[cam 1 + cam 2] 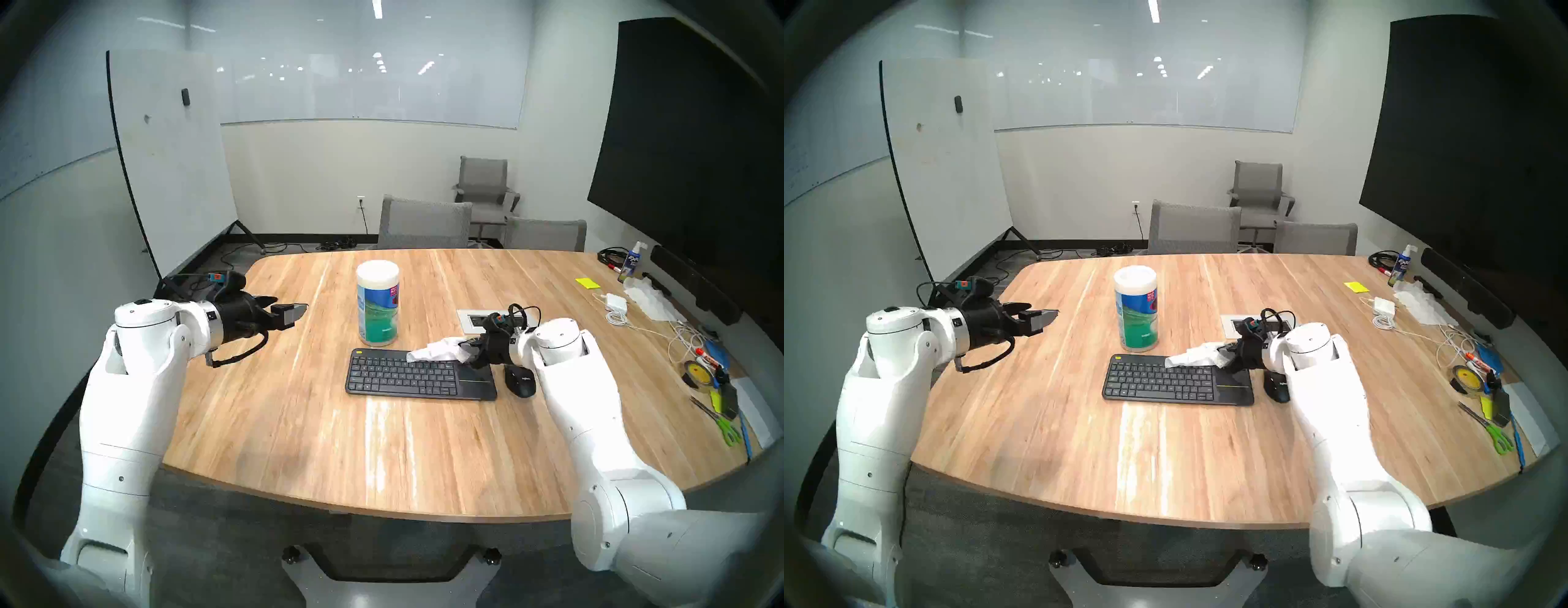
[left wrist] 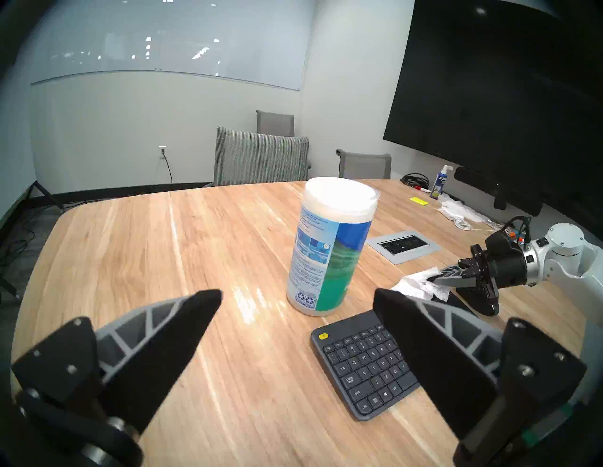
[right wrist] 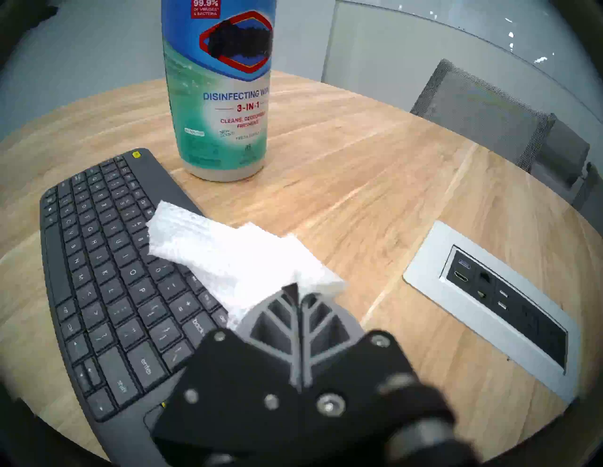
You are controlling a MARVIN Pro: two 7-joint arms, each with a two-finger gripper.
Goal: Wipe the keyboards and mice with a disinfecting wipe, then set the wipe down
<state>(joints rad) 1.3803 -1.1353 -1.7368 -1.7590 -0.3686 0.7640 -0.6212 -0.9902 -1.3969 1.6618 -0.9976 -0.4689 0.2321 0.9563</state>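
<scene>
A: Where is the wipe (image 3: pixel 228 257)?

B: Pinched in the right gripper (image 3: pixel 298 290), draped over the keyboard (image 1: pixel 407 375)'s far edge, near its touchpad.

A: And the rest?

B: The mouse (image 1: pixel 519 381), just right of the keyboard, looks untouched. The left gripper (image 2: pixel 297 303) hangs wide open, empty.

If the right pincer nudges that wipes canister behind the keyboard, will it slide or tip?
Probably tips: the canister stands tall and narrow on the smooth table. Its weight can't be judged, since the contents are hidden. A push low on its body looks safer than one near the white lid.
</scene>
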